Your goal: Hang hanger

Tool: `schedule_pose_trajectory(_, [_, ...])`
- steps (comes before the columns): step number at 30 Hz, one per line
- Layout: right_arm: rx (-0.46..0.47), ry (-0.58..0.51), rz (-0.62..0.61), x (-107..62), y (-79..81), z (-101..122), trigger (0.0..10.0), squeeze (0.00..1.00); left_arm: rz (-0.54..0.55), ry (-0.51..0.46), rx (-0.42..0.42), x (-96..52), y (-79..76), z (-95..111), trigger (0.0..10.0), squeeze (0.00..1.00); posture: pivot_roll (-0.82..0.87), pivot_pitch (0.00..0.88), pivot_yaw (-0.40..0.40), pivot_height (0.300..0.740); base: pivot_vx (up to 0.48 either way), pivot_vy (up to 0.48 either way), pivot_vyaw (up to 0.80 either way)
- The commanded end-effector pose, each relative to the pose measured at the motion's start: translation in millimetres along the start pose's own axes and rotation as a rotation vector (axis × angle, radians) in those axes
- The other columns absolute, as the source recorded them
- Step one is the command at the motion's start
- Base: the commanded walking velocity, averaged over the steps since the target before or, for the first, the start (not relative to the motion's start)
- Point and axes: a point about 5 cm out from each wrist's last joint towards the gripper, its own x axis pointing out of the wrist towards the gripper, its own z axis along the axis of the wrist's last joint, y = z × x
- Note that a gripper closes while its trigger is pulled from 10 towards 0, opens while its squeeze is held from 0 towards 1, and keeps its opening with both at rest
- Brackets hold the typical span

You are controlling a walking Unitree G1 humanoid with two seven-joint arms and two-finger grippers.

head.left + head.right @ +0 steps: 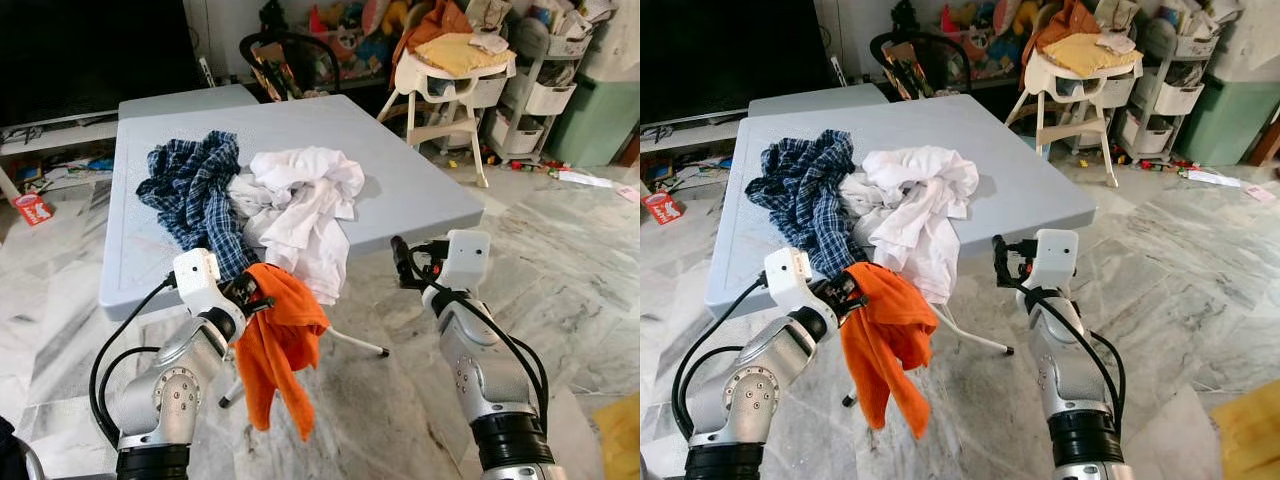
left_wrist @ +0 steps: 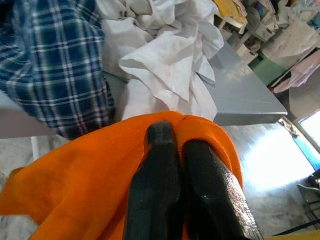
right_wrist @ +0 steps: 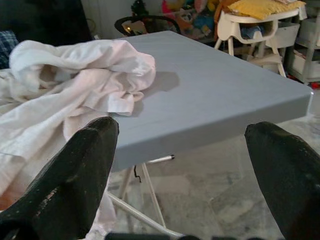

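Observation:
An orange garment (image 1: 280, 345) hangs in front of the grey table's near edge, gripped at its top by my left gripper (image 1: 252, 297), whose black fingers (image 2: 165, 185) are shut on the cloth. On the grey table (image 1: 420, 190) lie a crumpled white shirt (image 1: 300, 205) and a blue plaid shirt (image 1: 195, 190), both draping over the near edge. My right gripper (image 1: 400, 262) is open and holds nothing, just off the table's near right corner, pointing forward at the near edge, to the right of the white shirt (image 3: 75, 70). No hanger can be made out.
A white high chair (image 1: 450, 75) piled with clothes stands behind the table on the right, beside shelves of bins (image 1: 545, 90). A dark TV (image 1: 90, 50) sits at the back left. The floor (image 1: 580, 260) is marble tile; the table's metal legs (image 1: 355, 345) stand under the near edge.

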Motion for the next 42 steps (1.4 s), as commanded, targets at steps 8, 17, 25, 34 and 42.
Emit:
schedule_pose_trajectory(8, [0.004,-0.002,-0.011,3.3,-1.3,3.8,10.0,0.00,0.001,-0.007,0.026,3.0,-3.6,6.9,10.0,0.00,-0.06,0.000,0.026,0.740,-0.066,0.000,0.00])
schedule_pose_trajectory(17, [0.004,-0.003,-0.012,3.6,-1.6,4.3,10.0,0.00,0.006,-0.002,0.034,3.4,-2.6,6.9,10.0,0.00,-0.06,0.000,0.023,0.740,-0.290,0.000,0.00])
schedule_pose_trajectory(25, [0.005,-0.004,-0.012,4.2,-1.0,4.2,10.0,0.00,0.005,0.008,0.048,4.3,-1.9,6.3,10.0,0.00,-0.06,0.000,0.029,0.740,-0.280,0.000,0.00])
schedule_pose_trajectory(34, [0.008,-0.009,-0.013,3.2,-1.4,5.0,10.0,0.00,-0.004,0.027,0.071,4.2,-2.0,3.7,10.0,0.00,-0.06,0.000,0.031,0.740,-0.193,0.000,0.00])
schedule_pose_trajectory(42, [0.009,0.000,-0.011,1.2,-1.1,2.1,10.0,0.00,-0.004,0.032,0.091,1.9,-1.9,1.2,10.0,0.00,-0.06,0.000,0.031,0.740,0.000,0.000,0.00])
